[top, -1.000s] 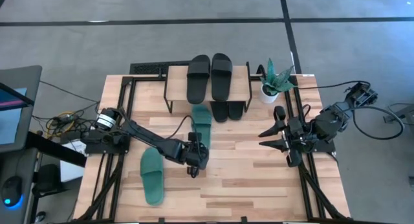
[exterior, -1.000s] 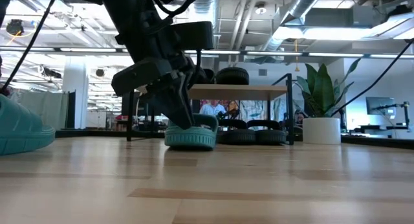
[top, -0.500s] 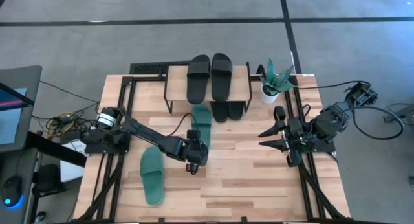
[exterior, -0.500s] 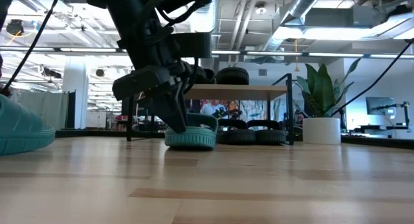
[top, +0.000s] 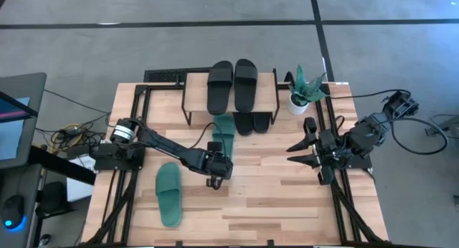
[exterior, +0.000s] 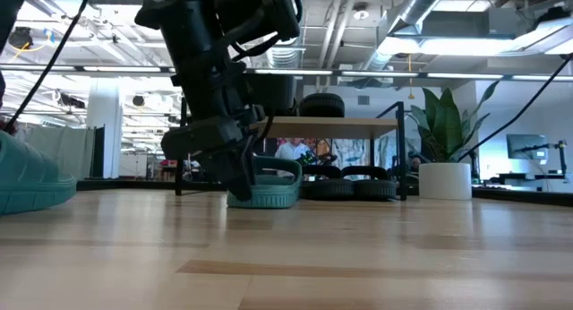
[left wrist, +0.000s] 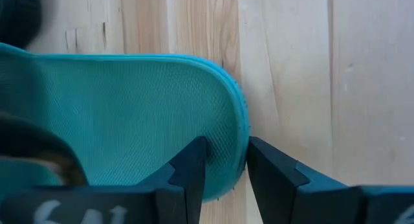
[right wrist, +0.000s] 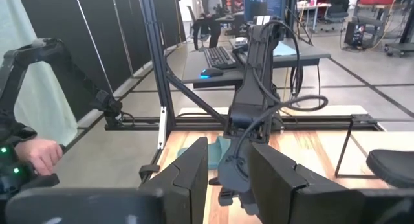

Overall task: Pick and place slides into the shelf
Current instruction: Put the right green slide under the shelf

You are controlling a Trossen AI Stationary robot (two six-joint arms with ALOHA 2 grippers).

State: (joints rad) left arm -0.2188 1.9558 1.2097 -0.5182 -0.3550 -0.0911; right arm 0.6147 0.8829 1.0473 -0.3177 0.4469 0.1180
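A dark green slide (top: pixel 224 132) lies on the table, its toe end under the shelf (top: pixel 267 90) and its heel toward the near edge. My left gripper (top: pixel 215 165) is shut on that heel (exterior: pixel 260 195). The other green slide (top: pixel 170 195) lies flat near the front left. Two black slides (top: pixel 220 87) (top: pixel 245 83) rest on the shelf's plank top. Another black pair (top: pixel 252 122) sits on the table under it. My right gripper (top: pixel 301 151) hangs open above the table's right side, holding nothing. My left gripper pinches the green slide's heel rim (left wrist: pixel 228 149) between its two fingers: one finger (left wrist: pixel 187 172) on the footbed, the other outside the edge. The fingers slant down from the near left. The slide lies sole-down on the table, level.
A potted plant (top: pixel 305 90) in a white pot stands at the far right beside the shelf. Black frame rails (top: pixel 136 126) run along the table's left and right sides. Bare wood lies in the near middle (top: pixel 272 198).
My left gripper has moved toward the far edge and the shelf and sunk a little, still shut on the green slide's heel. The slide has slid along the table, its toe end going farther under the shelf.
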